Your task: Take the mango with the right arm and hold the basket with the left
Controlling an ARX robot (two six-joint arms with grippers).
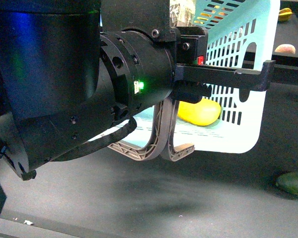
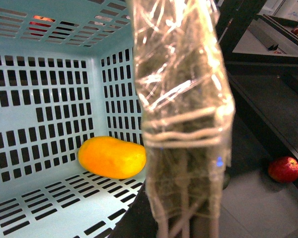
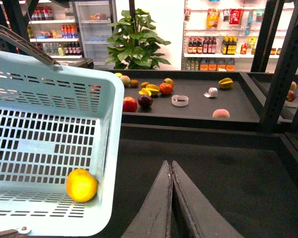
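The turquoise basket (image 1: 243,124) is tilted up off the dark table, its grey-brown handles (image 1: 159,144) hanging below. My left gripper (image 1: 248,74) is shut on the basket's side wall near the rim, and its tape-wrapped finger (image 2: 184,124) fills the left wrist view. The yellow-orange mango (image 1: 201,113) lies inside on the slotted floor (image 2: 49,208), against the wall; it shows as the mango (image 2: 111,156) and again as the mango (image 3: 81,185). My right gripper (image 3: 171,166) is shut with nothing in it, over bare table just beside the basket (image 3: 54,94), outside its corner.
A dark green fruit (image 1: 293,182) lies on the table at the right. A red apple (image 2: 284,169) sits by a ledge. Behind a raised edge, a back counter (image 3: 198,99) carries several fruits. A black frame post (image 3: 280,64) stands to one side.
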